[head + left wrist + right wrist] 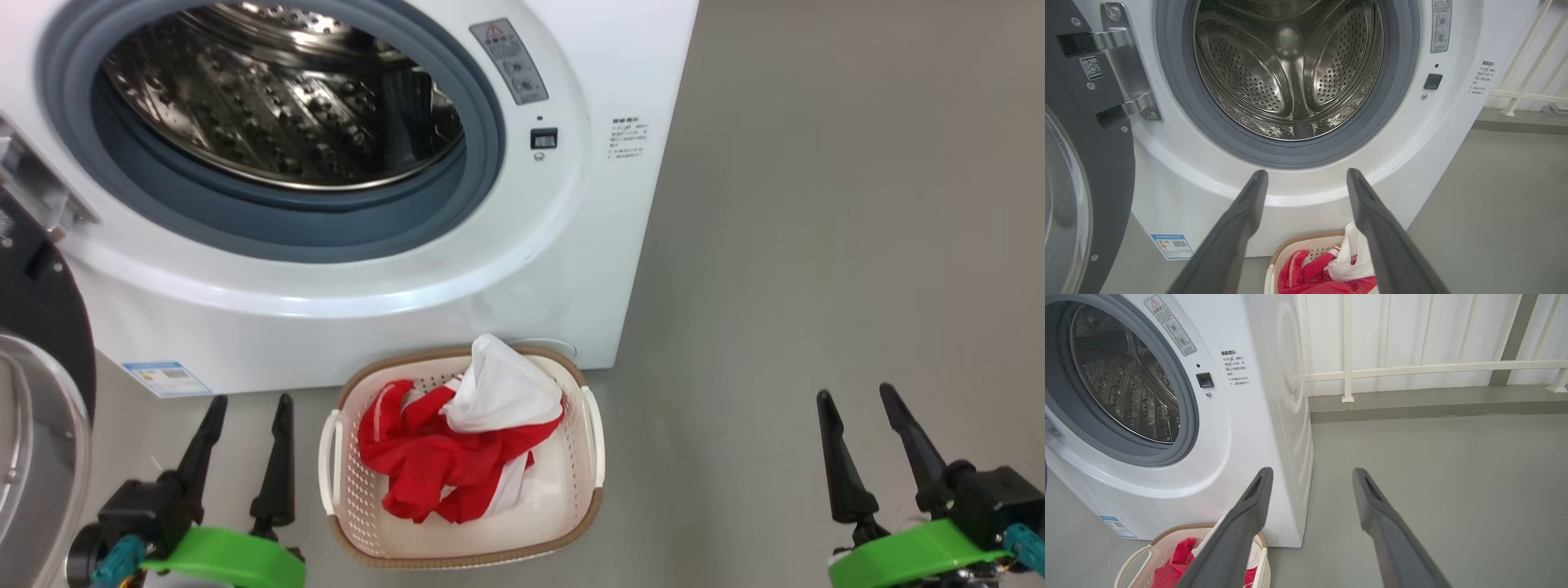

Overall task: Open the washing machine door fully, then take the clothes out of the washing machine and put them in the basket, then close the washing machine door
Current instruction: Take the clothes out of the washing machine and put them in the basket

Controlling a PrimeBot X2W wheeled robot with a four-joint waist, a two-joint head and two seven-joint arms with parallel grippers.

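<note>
Left gripper (251, 400) wide open, empty, lower left, right gripper (855, 392) wide open, empty, lower right, clothes (445, 461) heaped in basket (353, 498), bottom middle, long side across the frame, door (45, 318) open, far left.

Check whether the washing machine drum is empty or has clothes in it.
Empty, as far as visible: the drum shows bare perforated steel; the clothes lie in the basket.

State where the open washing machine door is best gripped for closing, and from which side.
Likely the black rim of the washing machine door, away from the hinge, with the open left gripper from the left: the rim is flat, the glass centre bulges.
</note>
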